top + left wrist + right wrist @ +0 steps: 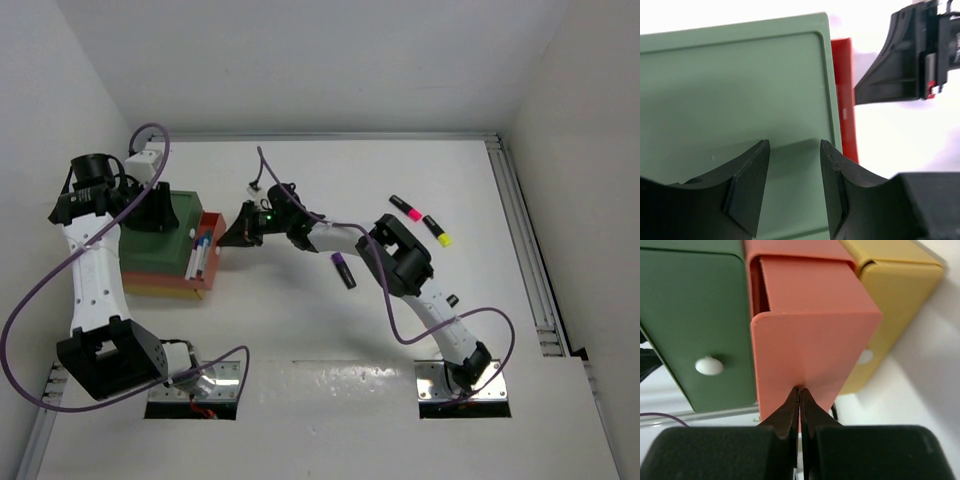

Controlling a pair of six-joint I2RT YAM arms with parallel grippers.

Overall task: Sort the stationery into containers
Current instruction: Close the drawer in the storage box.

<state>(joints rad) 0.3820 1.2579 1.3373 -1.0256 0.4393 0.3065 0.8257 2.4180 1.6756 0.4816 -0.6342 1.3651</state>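
Currently at tray-handling step, by judgement. Note R hand (pixel 800 394) clenched on front of red-orange tray (pixel 810 345), protruding at left of desk (pixel 300 335) w/ pens (pixel 199 250) inside. Note L hand (pixel 792 150) released, jaws apart over green tray (pixel 730 85). Next: push tray shut, unclench, go to yellow tray below.

My left arm (pixel 96 268) runs up the left side from its base, the wrist turned inward and pointing down. The left gripper (pixel 793 152) stands with its two fingers parted, a clear gap between the pads. My right arm (pixel 402 262) reaches from its base diagonally toward the left, low and long. The right gripper (pixel 800 395) has both fingers pressed together, no gap visible.
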